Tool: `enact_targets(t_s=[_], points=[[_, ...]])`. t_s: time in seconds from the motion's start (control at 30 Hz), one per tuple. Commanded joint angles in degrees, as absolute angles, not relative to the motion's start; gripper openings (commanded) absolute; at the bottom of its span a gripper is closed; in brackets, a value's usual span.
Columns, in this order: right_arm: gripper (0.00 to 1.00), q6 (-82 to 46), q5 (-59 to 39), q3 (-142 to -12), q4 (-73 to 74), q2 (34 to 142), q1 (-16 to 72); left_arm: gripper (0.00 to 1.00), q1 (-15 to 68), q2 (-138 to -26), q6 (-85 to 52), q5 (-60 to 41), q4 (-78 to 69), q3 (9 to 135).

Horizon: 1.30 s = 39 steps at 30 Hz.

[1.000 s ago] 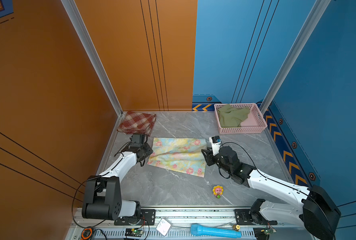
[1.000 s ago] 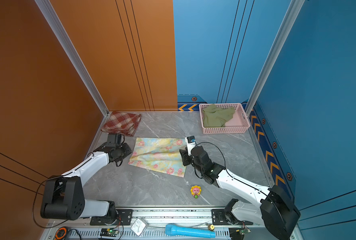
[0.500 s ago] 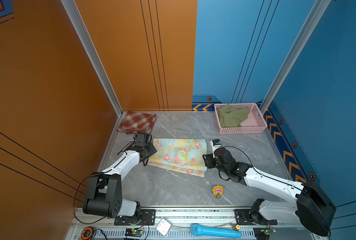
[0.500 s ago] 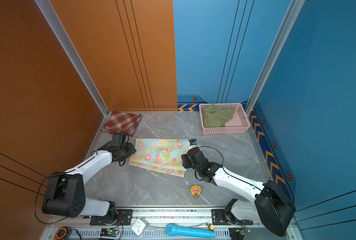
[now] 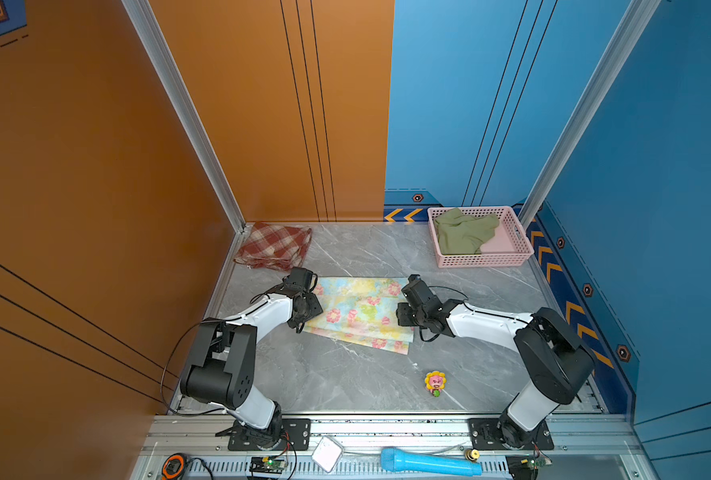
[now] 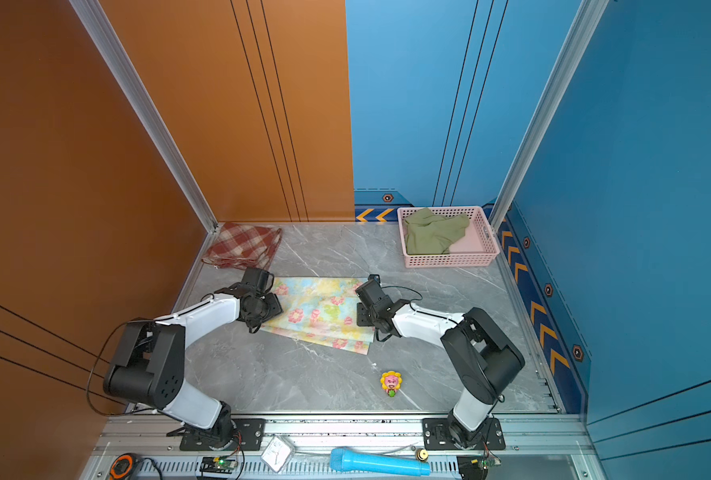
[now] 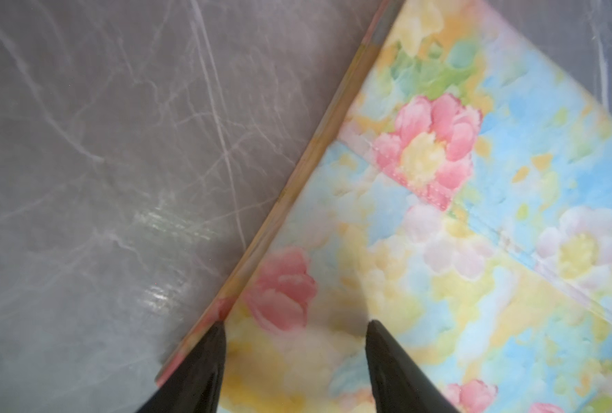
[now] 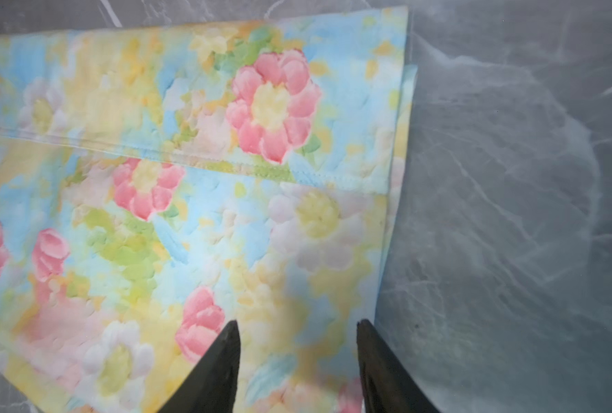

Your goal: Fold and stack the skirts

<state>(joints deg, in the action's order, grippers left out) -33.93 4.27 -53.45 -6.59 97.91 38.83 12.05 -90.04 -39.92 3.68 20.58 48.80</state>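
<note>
- We see the floral skirt (image 5: 358,309) in the middle of the counter (image 5: 337,386). It lies flat and folded, and a stitched hem runs across its upper face.
- The left pincer (image 7: 295,329) is low over the left edge of this skirt. Its jaws stand apart, one tip just at the border of the cloth, and no cloth is between them.
- The right pincer (image 8: 297,325) is low over the right edge, also with the jaws apart and holding nothing. We cannot tell if the tips touch the cloth.
- The plaid skirt (image 5: 275,247) lies folded in the far left corner, apart from the floral one.
- The olive green skirt (image 5: 462,235) is crumpled inside the pink basket (image 5: 482,262) in the far right corner.
- A small sunflower toy (image 5: 435,383) stands near the front of the counter, apart from the floral skirt.
</note>
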Motion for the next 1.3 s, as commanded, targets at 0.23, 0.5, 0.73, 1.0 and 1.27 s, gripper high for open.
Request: enact_targets(t_s=[0.23, 0.5, 0.73, 1.0, 1.27], points=[[0.53, -29.3, -0.4, -65.6, -9.0, 108.2, 33.6, 0.63, 17.8, -90.0, -42.3, 4.1, 21.2, 45.6], [0.53, -25.1, 3.5, -64.6, -12.1, 101.3, 34.4, 0.62, 18.6, -84.6, -40.8, 6.3, 23.2, 46.0], [0.53, -28.3, 7.7, -55.7, -16.8, 89.3, 36.9, 0.60, 22.4, -79.1, -39.6, 8.7, 26.8, 46.3], [0.57, -40.0, 5.1, -45.2, -14.4, 81.8, 37.5, 0.63, 21.5, -79.2, -38.3, 9.3, 29.4, 46.3], [0.56, -45.1, 2.3, -42.3, -9.2, 84.1, 37.0, 0.54, 32.5, -79.5, -36.4, 8.7, 23.8, 47.2]])
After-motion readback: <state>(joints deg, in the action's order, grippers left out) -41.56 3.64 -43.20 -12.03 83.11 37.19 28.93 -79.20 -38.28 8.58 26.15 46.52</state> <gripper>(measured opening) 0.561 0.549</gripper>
